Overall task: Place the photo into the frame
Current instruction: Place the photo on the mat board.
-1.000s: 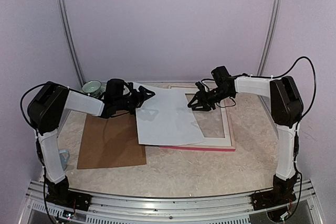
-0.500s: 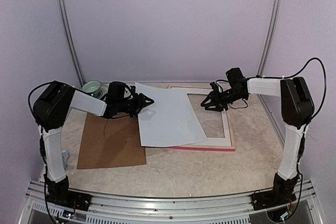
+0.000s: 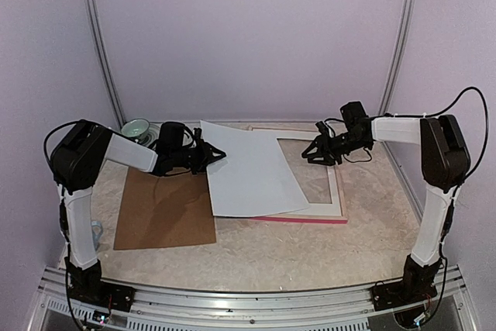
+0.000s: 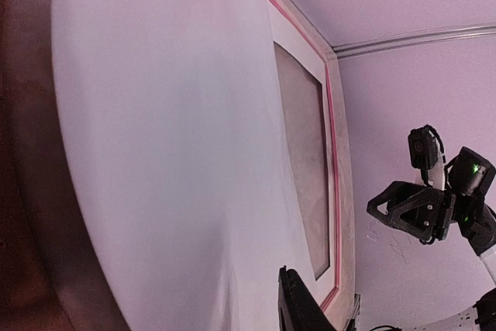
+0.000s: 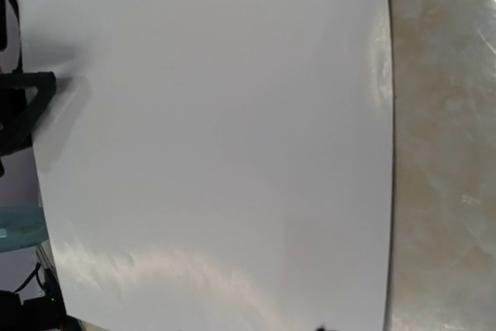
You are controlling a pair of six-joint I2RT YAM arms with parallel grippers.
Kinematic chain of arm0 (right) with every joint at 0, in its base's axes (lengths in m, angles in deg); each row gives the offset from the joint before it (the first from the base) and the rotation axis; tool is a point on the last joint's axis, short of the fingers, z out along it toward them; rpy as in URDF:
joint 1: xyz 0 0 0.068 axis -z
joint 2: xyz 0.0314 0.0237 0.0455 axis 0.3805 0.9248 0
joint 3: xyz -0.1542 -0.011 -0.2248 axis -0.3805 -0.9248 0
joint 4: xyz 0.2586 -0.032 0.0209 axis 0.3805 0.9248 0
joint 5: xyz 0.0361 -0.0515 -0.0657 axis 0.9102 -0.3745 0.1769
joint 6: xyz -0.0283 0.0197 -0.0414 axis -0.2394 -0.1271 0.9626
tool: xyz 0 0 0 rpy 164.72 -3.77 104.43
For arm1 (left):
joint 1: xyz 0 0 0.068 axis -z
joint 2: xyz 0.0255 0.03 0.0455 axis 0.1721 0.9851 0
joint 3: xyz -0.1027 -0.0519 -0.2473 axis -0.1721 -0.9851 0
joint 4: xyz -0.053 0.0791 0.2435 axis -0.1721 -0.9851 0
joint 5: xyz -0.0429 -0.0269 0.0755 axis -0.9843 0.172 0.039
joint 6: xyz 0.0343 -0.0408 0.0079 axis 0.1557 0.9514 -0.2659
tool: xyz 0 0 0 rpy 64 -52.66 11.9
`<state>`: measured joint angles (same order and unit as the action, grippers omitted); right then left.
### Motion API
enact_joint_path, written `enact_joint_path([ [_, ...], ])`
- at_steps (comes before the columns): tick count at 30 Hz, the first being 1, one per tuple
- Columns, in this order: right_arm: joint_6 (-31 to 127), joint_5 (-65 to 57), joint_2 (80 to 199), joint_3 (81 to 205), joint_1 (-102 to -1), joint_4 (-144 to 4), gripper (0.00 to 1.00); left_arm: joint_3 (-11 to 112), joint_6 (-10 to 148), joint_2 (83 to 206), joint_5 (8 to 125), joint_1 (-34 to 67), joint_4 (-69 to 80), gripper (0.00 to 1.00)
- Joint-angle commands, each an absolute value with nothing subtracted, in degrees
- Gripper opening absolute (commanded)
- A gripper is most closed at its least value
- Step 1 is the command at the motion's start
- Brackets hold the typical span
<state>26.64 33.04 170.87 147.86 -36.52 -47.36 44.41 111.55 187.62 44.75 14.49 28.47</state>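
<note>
A large white sheet [image 3: 252, 168] lies slanted over the left half of the frame [image 3: 298, 220] and shows only a blank face [image 5: 209, 145]. The photo's dark print is hidden. The frame lies flat, with its pink rail [image 4: 335, 153] along the near and right edges. A white mat [image 3: 339, 191] with a window sits in it. My left gripper [image 3: 219, 153] is pinched on the sheet's left edge, one finger [image 4: 298, 308] lying on top of the sheet. My right gripper [image 3: 314, 149] hovers above the frame's far right part, its jaws apart and holding nothing.
A brown backing board [image 3: 163, 211] lies on the table left of the frame, under my left arm. A pale green bowl [image 3: 136, 127] stands at the back left. A small bluish object [image 3: 97, 232] sits by the left arm's base.
My left gripper has closed on the sheet's left edge and nudged the sheet slightly right. The right arm has drawn back to the right, off the sheet.
</note>
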Motion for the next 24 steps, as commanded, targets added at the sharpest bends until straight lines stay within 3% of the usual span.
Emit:
enact_joint_path([
  [1, 27.61, 34.00, 167.89, 146.58, -35.26, -48.48, 0.36, 44.08, 110.67, 185.85, 42.97, 13.87, 29.37, 0.23],
  [10, 28.24, 34.27, 165.89, 145.29, -33.28, -48.05, 0.37, 44.61, 109.91, 185.15, 42.36, 13.76, 26.45, 0.05],
  [24, 29.37, 34.97, 163.41, 143.84, -30.01, -47.24, 0.37, 50.20, 108.63, 190.85, 34.24, 13.36, 27.84, 0.02],
])
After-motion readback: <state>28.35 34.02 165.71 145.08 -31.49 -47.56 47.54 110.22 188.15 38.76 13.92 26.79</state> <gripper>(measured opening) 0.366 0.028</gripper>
